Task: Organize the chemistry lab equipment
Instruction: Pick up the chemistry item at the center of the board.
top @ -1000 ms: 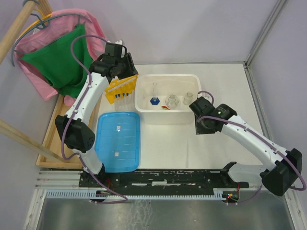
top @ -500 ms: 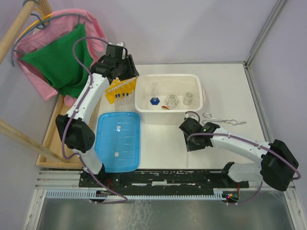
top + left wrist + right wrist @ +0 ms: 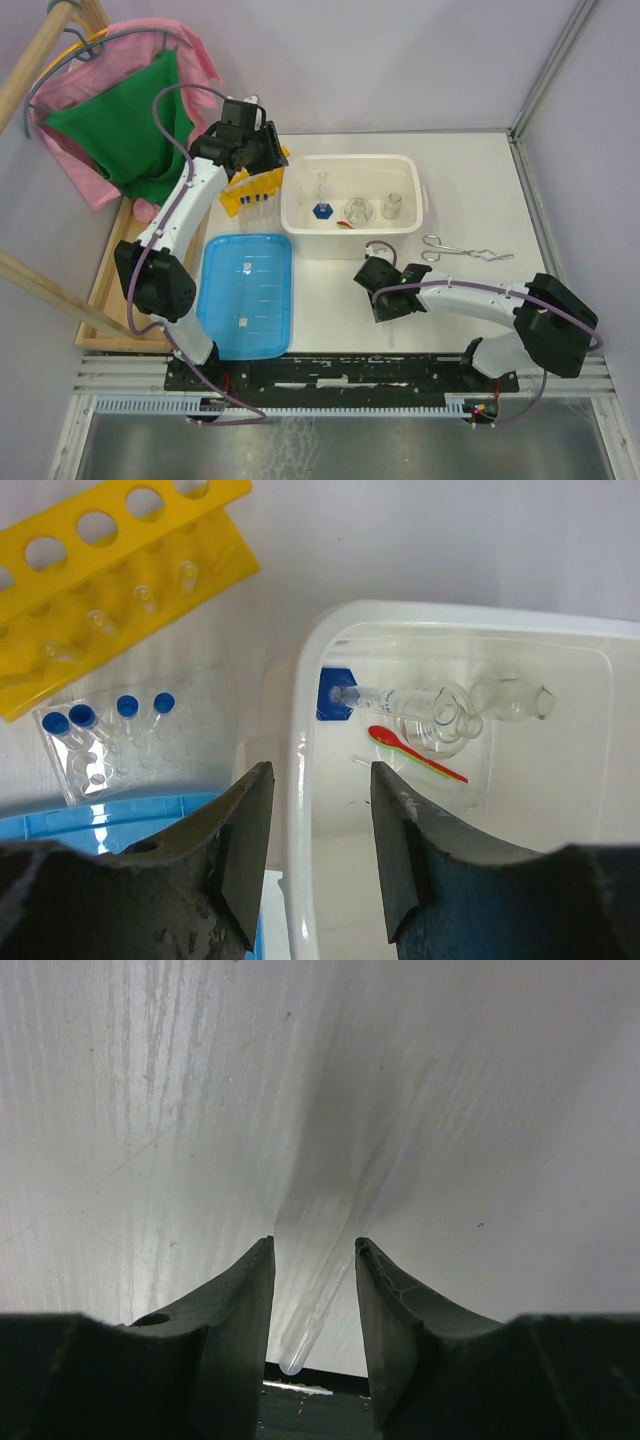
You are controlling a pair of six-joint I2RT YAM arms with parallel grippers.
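Observation:
My left gripper (image 3: 250, 152) hangs open over the yellow tube rack (image 3: 256, 184); in its wrist view the jaws (image 3: 320, 860) straddle the white tub's left rim (image 3: 298, 780), touching nothing. Blue-capped tubes (image 3: 100, 720) lie below the tilted yellow rack (image 3: 110, 560). Inside the tub are two clear flasks (image 3: 357, 210) (image 3: 393, 206), a blue-based glass cylinder (image 3: 340, 693) and a red-and-green spoon (image 3: 415, 755). Metal tongs (image 3: 465, 250) lie right of the tub. My right gripper (image 3: 386, 298) is low over the table, open, with a clear uncapped tube (image 3: 330, 1280) lying between its fingers, ungripped.
The white tub (image 3: 350, 160) stands mid-table and the flat blue lid (image 3: 248, 295) lies at the front left. Pink and green cloths (image 3: 120, 130) hang on a wooden frame at the back left. A black rail (image 3: 340, 370) runs along the near edge.
My right arm has swung from the tub's right end to the front middle of the table, uncovering the tongs lying there. My left gripper has stayed nearly still over the rack.

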